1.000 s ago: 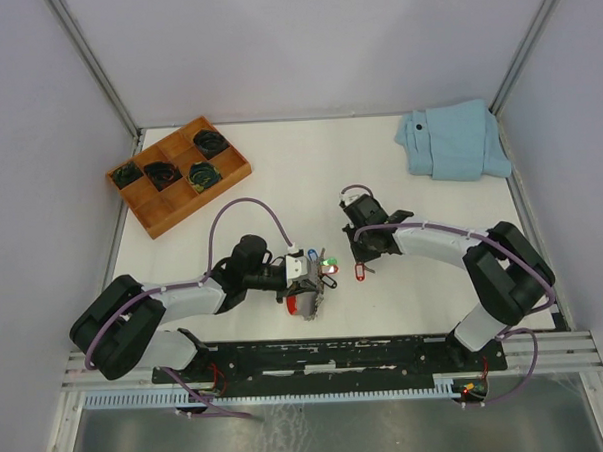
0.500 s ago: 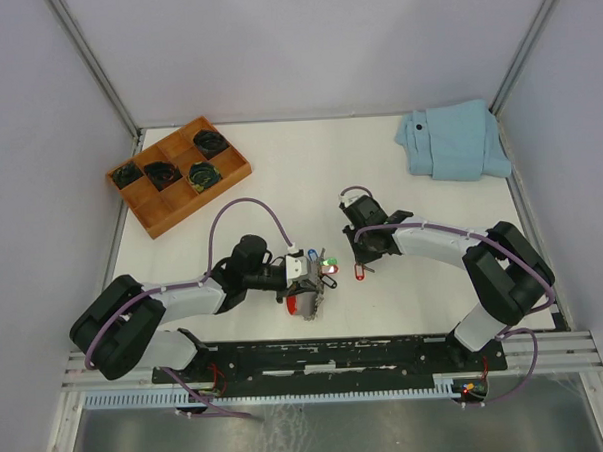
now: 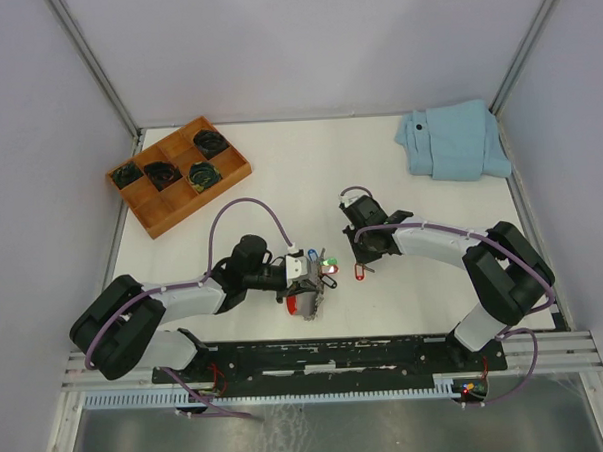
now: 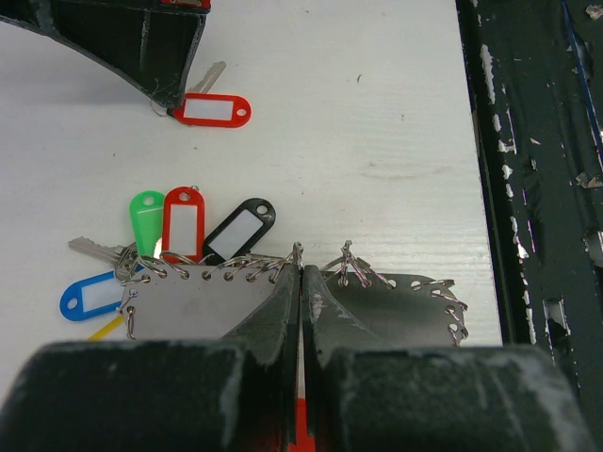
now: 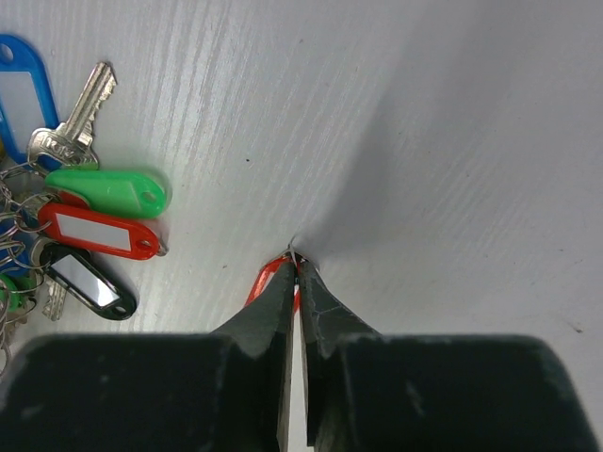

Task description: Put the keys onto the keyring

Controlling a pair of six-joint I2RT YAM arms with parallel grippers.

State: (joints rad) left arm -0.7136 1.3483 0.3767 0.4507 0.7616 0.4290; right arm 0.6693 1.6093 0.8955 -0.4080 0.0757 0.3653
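Observation:
My left gripper (image 4: 301, 268) is shut on the keyring (image 4: 198, 306), pinching its grey strap edged with small metal rings. Green (image 4: 146, 217), red (image 4: 184, 221), black and blue tags and a silver key hang from those rings. In the top view the keyring (image 3: 306, 286) lies at the table's front middle. Just to its right a loose key with a red tag (image 4: 215, 110) lies flat on the table. My right gripper (image 5: 298, 264) is shut on this red-tagged key (image 5: 268, 282), its tips pinching the small wire ring at the tag's end; most of the tag is hidden under the fingers.
A wooden tray (image 3: 179, 174) with dark coiled items stands at the back left. A folded light-blue cloth (image 3: 453, 141) lies at the back right. The dark base rail (image 3: 337, 355) runs along the table's near edge, close in front of the keyring.

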